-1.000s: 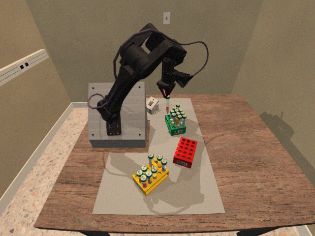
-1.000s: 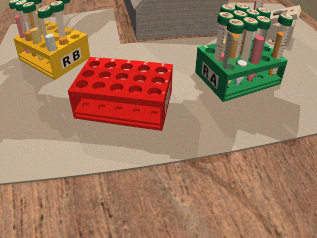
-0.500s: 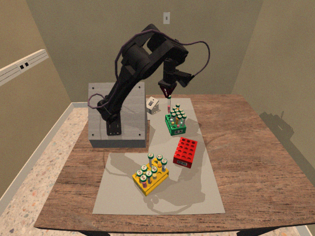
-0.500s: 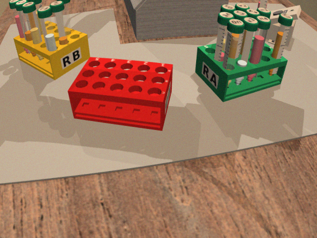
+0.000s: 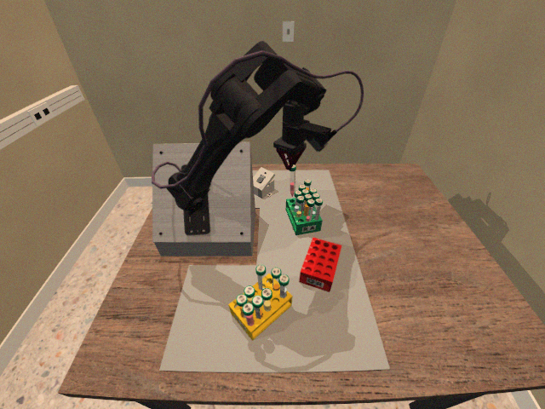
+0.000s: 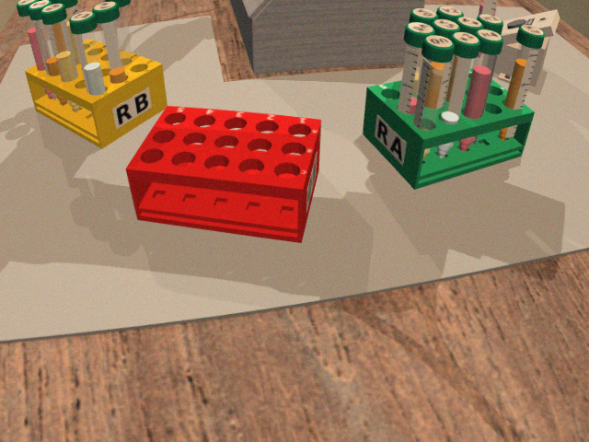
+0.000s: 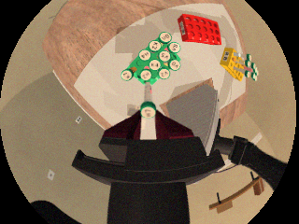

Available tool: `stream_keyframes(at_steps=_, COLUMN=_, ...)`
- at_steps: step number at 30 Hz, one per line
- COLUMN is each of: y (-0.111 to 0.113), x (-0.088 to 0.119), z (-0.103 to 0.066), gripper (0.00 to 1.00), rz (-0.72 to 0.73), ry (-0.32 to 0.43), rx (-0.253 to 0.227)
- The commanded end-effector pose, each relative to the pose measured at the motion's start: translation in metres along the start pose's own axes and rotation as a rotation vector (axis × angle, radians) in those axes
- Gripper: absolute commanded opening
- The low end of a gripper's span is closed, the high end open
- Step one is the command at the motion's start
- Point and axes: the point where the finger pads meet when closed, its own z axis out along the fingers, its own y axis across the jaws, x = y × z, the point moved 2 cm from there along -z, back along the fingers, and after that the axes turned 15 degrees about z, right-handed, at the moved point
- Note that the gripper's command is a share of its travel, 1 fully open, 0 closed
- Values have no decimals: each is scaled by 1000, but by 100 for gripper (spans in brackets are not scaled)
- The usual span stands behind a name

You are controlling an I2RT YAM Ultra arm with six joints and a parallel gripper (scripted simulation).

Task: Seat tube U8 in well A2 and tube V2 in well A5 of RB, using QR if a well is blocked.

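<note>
Green-capped, the tube hangs upright, its cap clamped between my gripper's fingers. It is clear of the green rack RA, just beside it. I see the red rack QR standing between RA and the yellow rack RB.

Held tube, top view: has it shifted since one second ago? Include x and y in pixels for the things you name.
Yes: the held tube (image 5: 292, 179) (image 6: 488, 5) (image 7: 148, 93) has shifted slightly picture-right, away from the white box (image 5: 265, 188) (image 6: 549, 21).
</note>
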Motion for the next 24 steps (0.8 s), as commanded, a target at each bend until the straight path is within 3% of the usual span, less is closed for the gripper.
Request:
stream_keyframes(at_steps=1, y=4, x=-4, z=-7, gripper=0, rz=-8, ry=-15, rx=-17)
stream_keyframes(at_steps=24, y=10, x=-3, z=-14, gripper=0, rz=-17, ry=-27, rx=-30)
